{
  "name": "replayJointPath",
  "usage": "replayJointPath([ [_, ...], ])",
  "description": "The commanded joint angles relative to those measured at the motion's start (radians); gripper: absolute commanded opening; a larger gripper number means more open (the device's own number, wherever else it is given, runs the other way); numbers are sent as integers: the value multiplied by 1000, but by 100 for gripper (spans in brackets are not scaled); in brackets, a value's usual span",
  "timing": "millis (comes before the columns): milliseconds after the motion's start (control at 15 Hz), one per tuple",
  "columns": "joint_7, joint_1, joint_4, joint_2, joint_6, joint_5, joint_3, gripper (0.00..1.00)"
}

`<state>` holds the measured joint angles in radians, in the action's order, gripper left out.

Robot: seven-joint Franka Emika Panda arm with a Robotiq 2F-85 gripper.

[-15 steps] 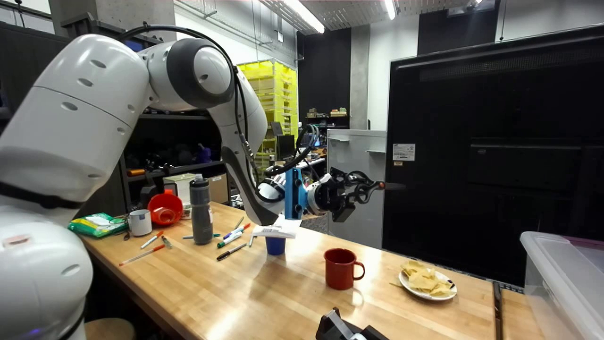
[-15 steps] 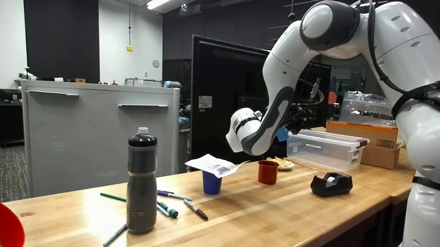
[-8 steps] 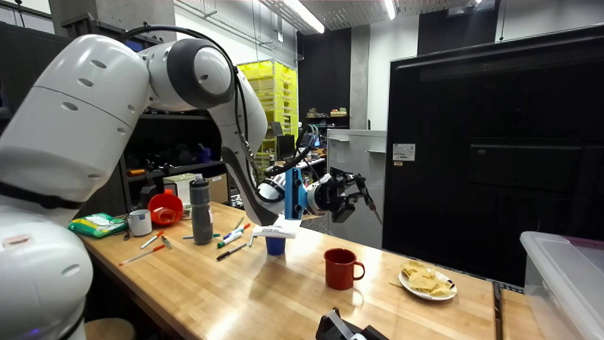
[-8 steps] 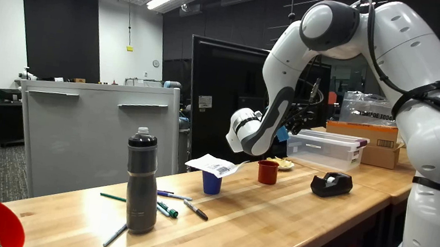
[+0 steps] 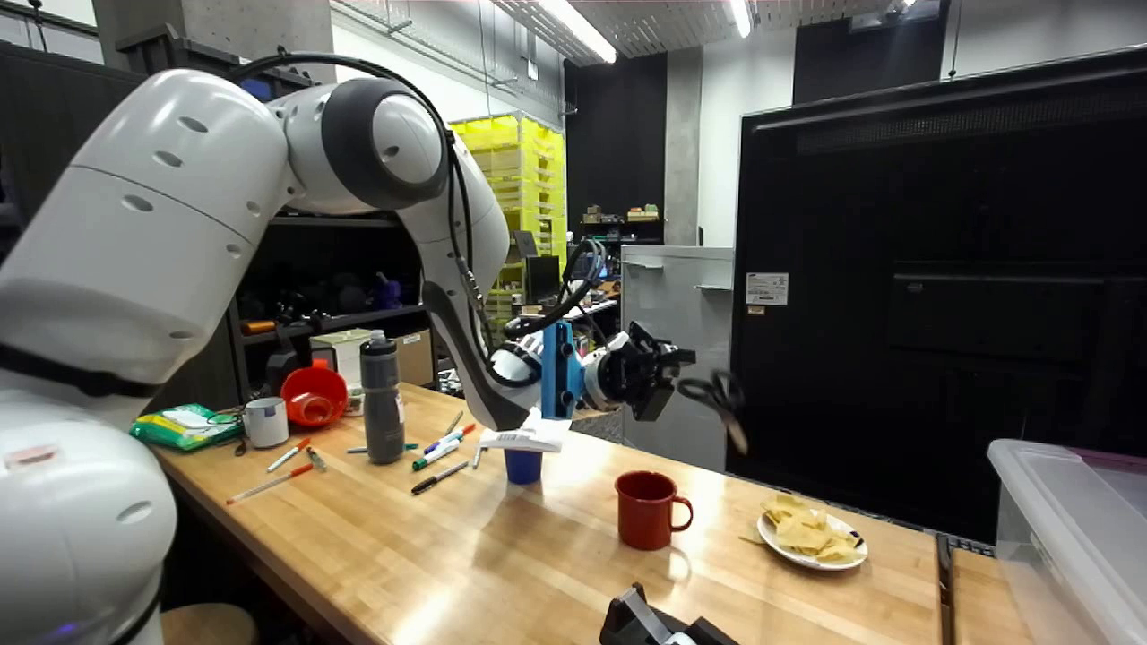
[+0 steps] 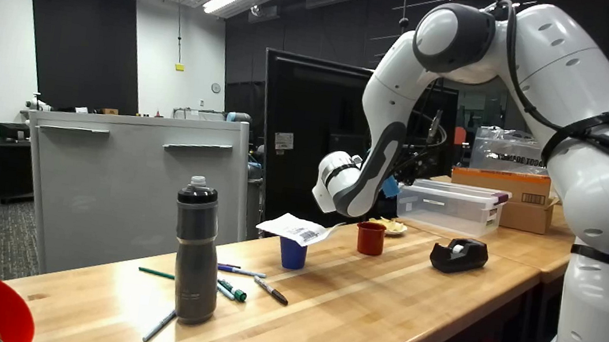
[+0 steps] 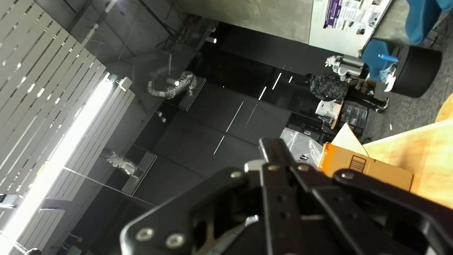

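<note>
1. Looking over, I spot scissors [image 5: 722, 403] in mid-air, just below and beyond the hand [image 5: 685, 356], in an exterior view alone.
2. They're blurred: dark loops, tip downward.
3. The hand is pinched together, clear of them.

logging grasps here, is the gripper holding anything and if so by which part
Nothing is held: the gripper is shut and empty, and the blurred scissors are in midair, with a visible gap between them and it.

Both exterior views look across the table [image 5: 376, 546] from close to the arm [image 6: 396, 83], sharing the red mug [image 5: 643, 511]. The wrist view, turned sideways, faces ceiling [image 7: 39, 95] and dark wall [image 7: 191, 148] past the nearby gripper [image 7: 274, 150].
</note>
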<state>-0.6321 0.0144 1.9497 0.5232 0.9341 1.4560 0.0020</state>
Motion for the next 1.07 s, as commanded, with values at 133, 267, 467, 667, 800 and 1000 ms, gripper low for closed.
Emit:
replayJointPath([
  [133, 6, 9, -27, -15, 39, -21, 16, 0],
  [267, 10, 12, -36, -15, 62, -31, 17, 0],
  [467, 16, 20, -44, -20, 111, -48, 19, 25],
  [667, 51, 47, -43, -47, 247, -110, 31, 10],
  [800, 58, 60, -34, -65, 348, -143, 30, 5],
  [1000, 86, 83, 2, -114, 503, -198, 23, 0],
])
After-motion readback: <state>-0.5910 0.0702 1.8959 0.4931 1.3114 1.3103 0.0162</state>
